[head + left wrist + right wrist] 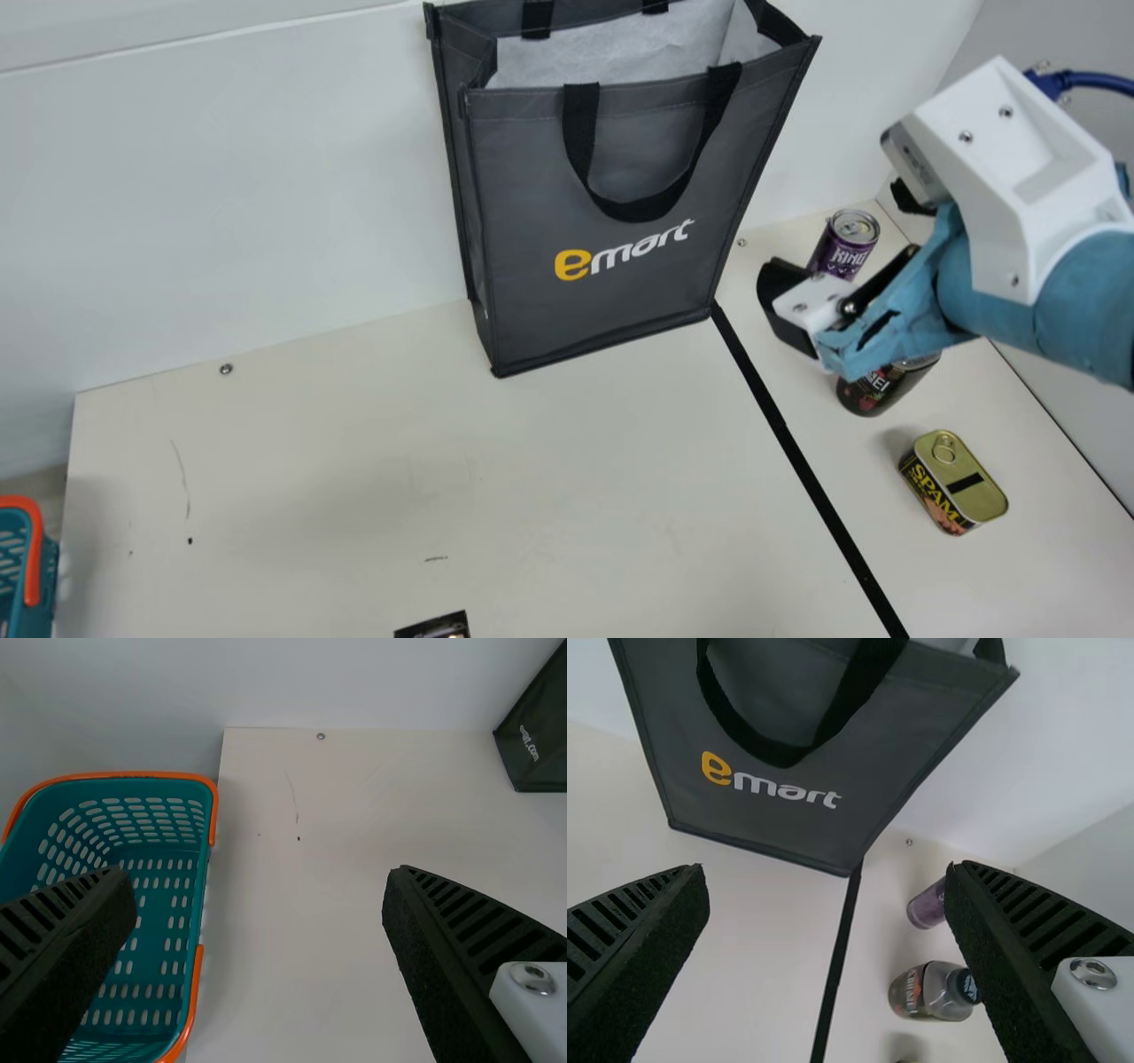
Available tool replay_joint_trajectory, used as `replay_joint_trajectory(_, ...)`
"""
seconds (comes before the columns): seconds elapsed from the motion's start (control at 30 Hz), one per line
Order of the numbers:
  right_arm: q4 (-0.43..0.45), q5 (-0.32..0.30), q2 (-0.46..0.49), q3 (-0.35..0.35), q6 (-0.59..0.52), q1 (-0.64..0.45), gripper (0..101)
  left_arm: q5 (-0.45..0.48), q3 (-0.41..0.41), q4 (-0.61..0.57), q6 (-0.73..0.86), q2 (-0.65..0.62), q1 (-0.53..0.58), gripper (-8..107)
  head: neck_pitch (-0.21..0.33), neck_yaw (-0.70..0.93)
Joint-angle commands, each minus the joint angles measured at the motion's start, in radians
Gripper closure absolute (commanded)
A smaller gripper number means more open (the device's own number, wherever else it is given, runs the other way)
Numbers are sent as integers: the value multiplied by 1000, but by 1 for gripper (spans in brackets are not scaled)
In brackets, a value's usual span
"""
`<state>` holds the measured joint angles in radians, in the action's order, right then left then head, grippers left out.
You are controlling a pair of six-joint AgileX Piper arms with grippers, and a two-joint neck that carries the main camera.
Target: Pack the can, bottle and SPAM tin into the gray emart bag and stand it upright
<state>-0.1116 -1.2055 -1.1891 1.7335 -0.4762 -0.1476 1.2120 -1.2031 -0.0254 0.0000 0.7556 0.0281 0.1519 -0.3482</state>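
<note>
1. The purple can [837, 250] stands in the upper right of the main view. The dark bottle [873, 390] is below it there, partly hidden by the arm. The SPAM tin [957, 483] sits in the lower right, with its ring pull on top.
2. All three things are on the table, outside the bag. So none of the packing looks done.
3. The gray emart bag [611, 177] stands upright at the top middle of the main view, with its mouth open. I can see some pale lining, but I cannot see the bottom inside. The standing-up part looks good now, but the bag must also stand once it is full.
4. The right gripper [828, 875] has its fingers wide apart, with nothing held. In its wrist view, the can and the bottle show past the gap, beside one finger, and that finger covers a bit of each. They are farther off, down on the table, and not in its grip. The SPAM tin is nearer the bottom of the main view than this gripper.
5. The left gripper [257, 875] is spread wide too, and it holds nothing. The can, bottle and tin are well apart from it, past the black line [780, 425] on the table. A teal basket [42, 576] is at the lower left edge of the main view.
</note>
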Motion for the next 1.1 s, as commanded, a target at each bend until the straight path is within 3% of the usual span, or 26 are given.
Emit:
replay_joint_trajectory(0.0, -3, -6, -27, 47, -24, -1, 6, 0, 0, 0, 0, 0, 0, 9, 23, -1)
replay_joint_trajectory(0.37, -10, -15, -144, 198, -129, 7, 6, 0, 0, 0, 0, 0, 0, 9, 23, -1)
replay_joint_trajectory(1.07, -26, -15, -311, 398, -339, 57, 6, 0, 0, 0, 0, 0, 0, 9, 23, -1)
